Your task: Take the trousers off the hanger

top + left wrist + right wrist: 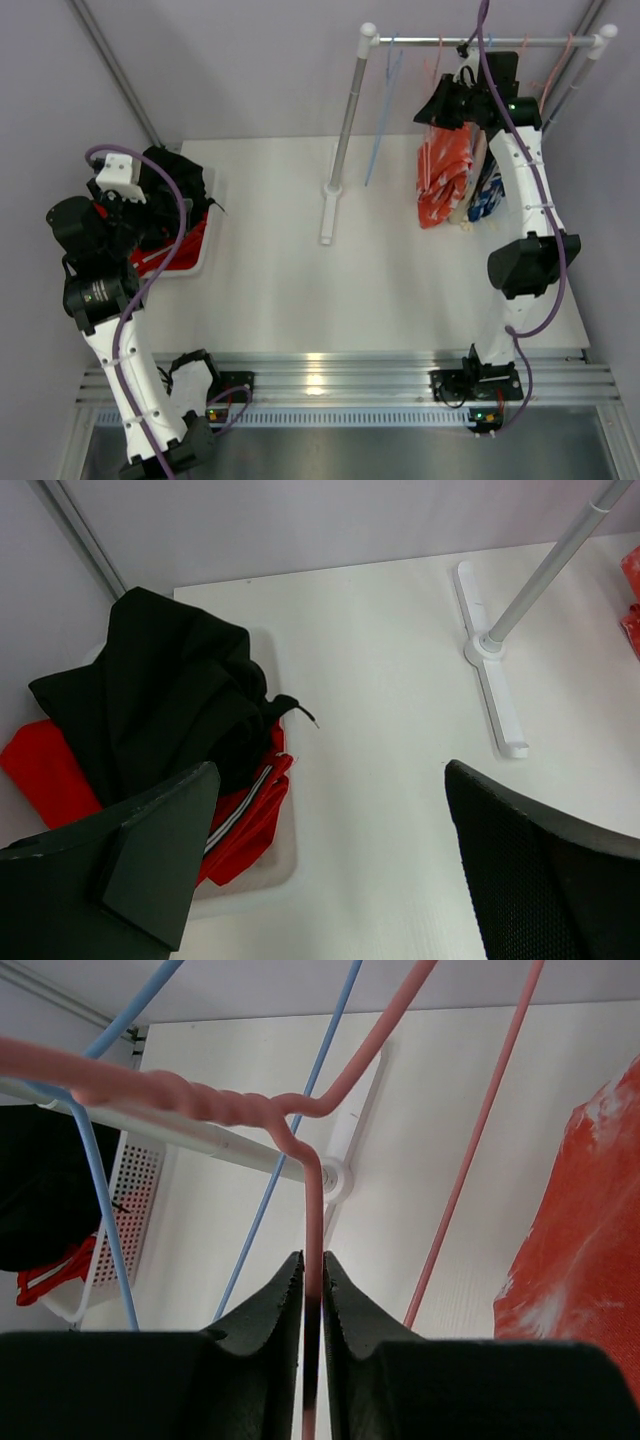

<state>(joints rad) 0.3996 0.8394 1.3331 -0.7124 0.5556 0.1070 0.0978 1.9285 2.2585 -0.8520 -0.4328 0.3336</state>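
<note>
The black trousers (160,700) with a dangling drawstring lie heaped on the red trousers (45,775) in a white basket (270,870) at the table's left; both pairs also show in the top view, black (185,185) over red (165,250). My left gripper (330,880) is open and empty, just right of and above the basket. My right gripper (312,1280) is up at the rail (480,42), shut on the wire of a pink hanger (312,1210). No trousers show on that hanger.
An orange-and-white garment (445,175) and a blue-and-white one (487,190) hang on the rack beside my right arm. An empty blue hanger (385,100) hangs further left. The rack's post (345,120) and foot (328,215) stand mid-table. Walls close both sides.
</note>
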